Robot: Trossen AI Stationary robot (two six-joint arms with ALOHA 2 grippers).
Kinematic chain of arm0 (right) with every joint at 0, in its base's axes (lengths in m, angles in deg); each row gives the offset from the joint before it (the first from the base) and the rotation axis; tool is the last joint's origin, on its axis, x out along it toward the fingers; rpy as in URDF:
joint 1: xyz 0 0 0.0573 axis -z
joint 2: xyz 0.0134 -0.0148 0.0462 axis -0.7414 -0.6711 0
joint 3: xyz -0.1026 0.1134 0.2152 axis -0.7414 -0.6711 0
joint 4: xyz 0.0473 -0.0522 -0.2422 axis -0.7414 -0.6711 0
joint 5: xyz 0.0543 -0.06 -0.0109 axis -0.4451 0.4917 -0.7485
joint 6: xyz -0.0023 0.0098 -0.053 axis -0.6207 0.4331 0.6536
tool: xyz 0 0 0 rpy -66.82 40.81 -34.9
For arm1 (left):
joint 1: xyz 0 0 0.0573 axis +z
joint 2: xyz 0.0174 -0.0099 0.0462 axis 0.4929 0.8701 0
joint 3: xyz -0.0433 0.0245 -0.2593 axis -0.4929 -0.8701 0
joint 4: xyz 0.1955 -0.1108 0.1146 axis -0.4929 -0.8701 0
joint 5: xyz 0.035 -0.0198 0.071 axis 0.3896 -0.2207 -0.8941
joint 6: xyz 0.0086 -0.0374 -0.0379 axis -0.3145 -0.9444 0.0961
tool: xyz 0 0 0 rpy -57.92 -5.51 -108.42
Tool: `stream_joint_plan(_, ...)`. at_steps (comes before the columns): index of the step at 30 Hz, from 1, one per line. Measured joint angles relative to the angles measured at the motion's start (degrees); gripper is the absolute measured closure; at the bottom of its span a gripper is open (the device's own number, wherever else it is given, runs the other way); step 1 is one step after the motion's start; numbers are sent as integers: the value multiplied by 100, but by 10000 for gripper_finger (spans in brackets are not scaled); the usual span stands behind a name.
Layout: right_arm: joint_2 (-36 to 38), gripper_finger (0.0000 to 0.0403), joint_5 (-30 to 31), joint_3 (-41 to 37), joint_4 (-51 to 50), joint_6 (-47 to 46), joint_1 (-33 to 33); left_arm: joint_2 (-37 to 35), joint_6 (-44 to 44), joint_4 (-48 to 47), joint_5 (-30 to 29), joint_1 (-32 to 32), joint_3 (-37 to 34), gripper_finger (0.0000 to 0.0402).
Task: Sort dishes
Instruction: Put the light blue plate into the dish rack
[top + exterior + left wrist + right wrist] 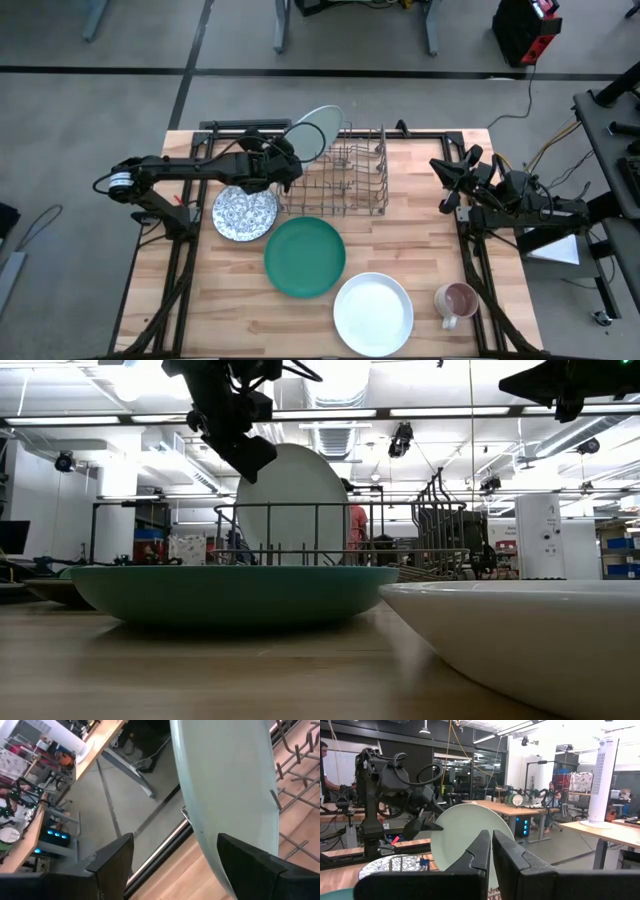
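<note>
The pale mint plate (318,128) stands on edge in the left end of the wire rack (352,178), tilted, its lower rim among the wires. It also shows in the low view (295,500). My left gripper (284,160) is open just beside the plate's rim, on its left side (175,842). The blue-and-white speckled dish (245,212), the dark teal-green plate (305,256) and the white plate (373,312) lie flat on the table. My right gripper (447,185) is shut and empty at the right (491,845). My left gripper stands open at the mint plate's rim (210,845). One finger (245,862) is in front of the rim's lower part. I cannot tell whether it touches the plate. The plate stands in the rack.
A mug (455,300) stands near the front right, beside the white plate. The three flat dishes fill the table's front middle. The rack's right half holds upright wire tines. Bare wood lies between the rack and my right arm.
</note>
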State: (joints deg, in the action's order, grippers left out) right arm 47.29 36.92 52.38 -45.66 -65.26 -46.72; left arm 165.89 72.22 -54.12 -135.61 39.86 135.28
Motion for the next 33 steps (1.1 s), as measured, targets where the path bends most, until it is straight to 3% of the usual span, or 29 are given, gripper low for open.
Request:
stream_joint_plan(4,0,391,0,0,-2,0,2,-2,-104,-5,68,0,0,126)
stream_joint_plan(9,0,391,1,0,0,0,0,-9,-104,-15,683,-2,0,126)
stream_joint_plan(22,0,391,0,0,-2,9,0,11,241,65,684,0,0,126)
stream_joint_plan(33,0,391,0,0,-2,33,2,31,-123,275,781,8,0,126)
